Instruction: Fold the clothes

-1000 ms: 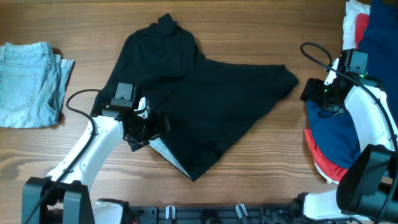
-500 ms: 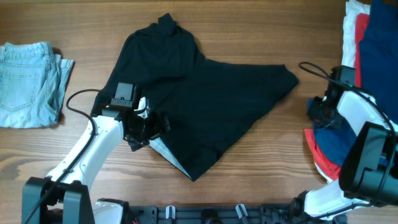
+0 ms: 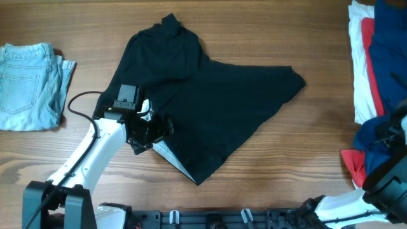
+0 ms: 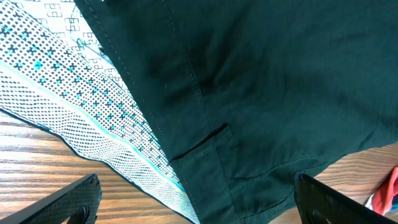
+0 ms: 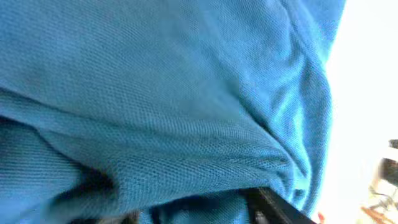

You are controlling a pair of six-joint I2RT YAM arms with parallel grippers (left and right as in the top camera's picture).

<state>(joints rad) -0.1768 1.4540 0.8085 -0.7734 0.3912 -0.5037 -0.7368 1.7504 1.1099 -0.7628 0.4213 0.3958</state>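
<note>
From above, we see the black cloth [image 3: 216, 108] spread out right of the jeans [image 3: 28, 83]. The left gripper [image 3: 149, 133] is at its jeans-side edge.

Left wrist: the jaws are wide apart and hold nothing. The cloth looks soft and floppy, so we'd pinch the dotted band [image 4: 81, 99].

Right wrist: blue cloth [image 5: 155, 93] fills the view, so we cannot tell about the right gripper [image 5: 270, 205].
</note>
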